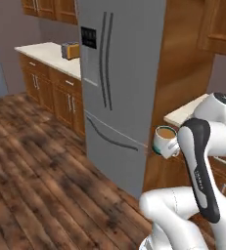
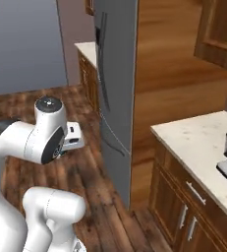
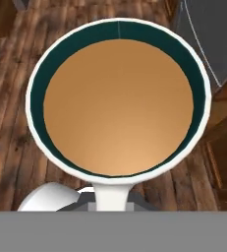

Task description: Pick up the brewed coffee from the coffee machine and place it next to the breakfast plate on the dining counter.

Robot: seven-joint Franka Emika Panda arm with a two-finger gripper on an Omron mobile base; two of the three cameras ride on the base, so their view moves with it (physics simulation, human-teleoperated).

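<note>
**Jaws carrying the mug, no plate in sight yet**

Jaws are hidden under the mug (image 3: 118,98) in the hand view, so you cannot see the fingertips themselves; judging by the mug hanging in mid-air off the end of the arm in the left base view (image 1: 165,140), they are pinched on it, most likely at the handle side, which points back toward the hand. Treat that as a judgement, not a sighting.

Your mug sits upright right in front of the hand, rim level, over the wood floor (image 3: 7,74) and just beside the grey fridge (image 1: 119,88). No desk lies under it. A speckled desk (image 2: 198,142) with a dark machine part at its edge is off to the arm's right.

It looks like this: white outside, dark green inside wall, filled with flat tan-brown coffee well up toward the rim. With that fill, you should keep the cup level while the base carries it on to find the plate.
</note>
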